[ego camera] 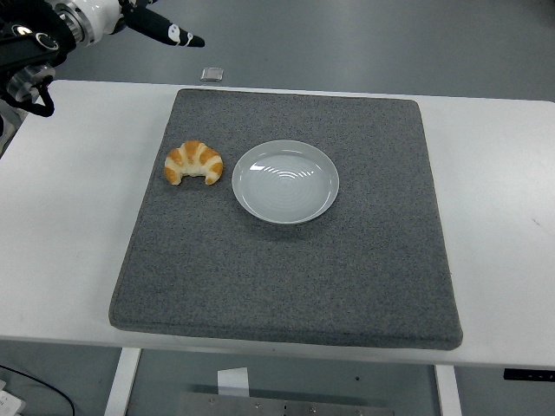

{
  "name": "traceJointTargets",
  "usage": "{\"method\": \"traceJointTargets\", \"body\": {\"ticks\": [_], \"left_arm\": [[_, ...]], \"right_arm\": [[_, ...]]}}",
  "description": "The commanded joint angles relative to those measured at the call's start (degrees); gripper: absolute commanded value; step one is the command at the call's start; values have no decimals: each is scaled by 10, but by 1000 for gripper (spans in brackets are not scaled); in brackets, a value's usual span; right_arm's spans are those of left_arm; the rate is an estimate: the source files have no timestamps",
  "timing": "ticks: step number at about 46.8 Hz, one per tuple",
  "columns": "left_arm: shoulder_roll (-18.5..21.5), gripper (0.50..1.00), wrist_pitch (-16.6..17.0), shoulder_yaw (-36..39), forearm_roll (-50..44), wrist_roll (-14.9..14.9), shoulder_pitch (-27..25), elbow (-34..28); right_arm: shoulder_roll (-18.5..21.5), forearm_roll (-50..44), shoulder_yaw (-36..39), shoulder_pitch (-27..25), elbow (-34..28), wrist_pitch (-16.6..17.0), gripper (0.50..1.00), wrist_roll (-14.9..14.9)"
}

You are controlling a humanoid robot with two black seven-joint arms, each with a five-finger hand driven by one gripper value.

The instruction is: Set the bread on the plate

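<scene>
A golden croissant [194, 163] lies on the grey mat [286, 260], just left of the white plate [286, 182] and apart from its rim. The plate holds nothing. My left hand [160, 28] is high at the top left corner, well above and behind the bread, with its fingers stretched out and nothing in them; the top edge cuts off part of it. The right arm does not show.
The grey mat covers most of the white table [503, 217]. A small flat object [212, 74] lies on the floor beyond the table's far edge.
</scene>
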Motion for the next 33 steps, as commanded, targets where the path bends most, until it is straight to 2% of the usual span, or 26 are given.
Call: {"method": "traceJointTargets", "body": {"ticks": [1,7,16,24,33], "left_arm": [[8,1000,3,11,88,-1,-2,-13],[32,1000,7,15,184,-2,-2,-54],[32,1000,21,42,265,-2,-3,-65],[14,1000,50,71,326,-2,-3,-66],[-18,1000,81,121,330,-2,1,-65]], "right_arm": [[0,0,0,0,0,0,932,0],[0,0,0,0,0,0,932,0],[0,0,0,0,0,0,932,-1],[0,0,0,0,0,0,932,0],[0,0,0,0,0,0,932,0]]}}
